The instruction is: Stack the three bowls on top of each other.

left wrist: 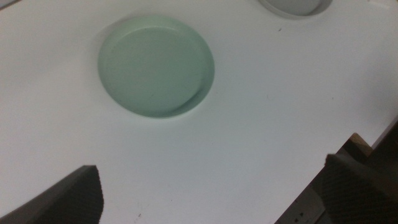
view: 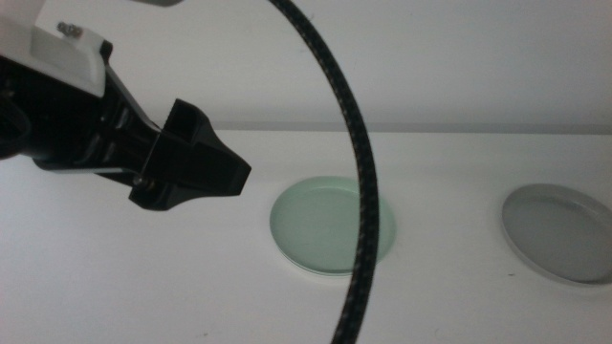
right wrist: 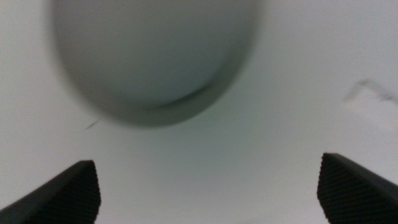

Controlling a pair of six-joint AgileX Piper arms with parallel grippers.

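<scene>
A pale mint green bowl [view: 325,225] [left wrist: 155,65] lies empty near the middle of the white table. A grey bowl [view: 564,234] [left wrist: 295,6] lies to its right, apart from it. My left gripper [view: 215,172] [left wrist: 217,193] hovers above the table to the left of the mint bowl, open wide and holding nothing. The right wrist view shows my right gripper [right wrist: 211,190] open above the table, close to the blurred grey bowl [right wrist: 155,56], with nothing between its jaws. The right arm is outside the middle view.
A black braided cable [view: 359,162] hangs close to the camera and crosses in front of the mint bowl in the middle view. The table's edge [left wrist: 373,134] runs near the left gripper's side, with a dark drop beyond it.
</scene>
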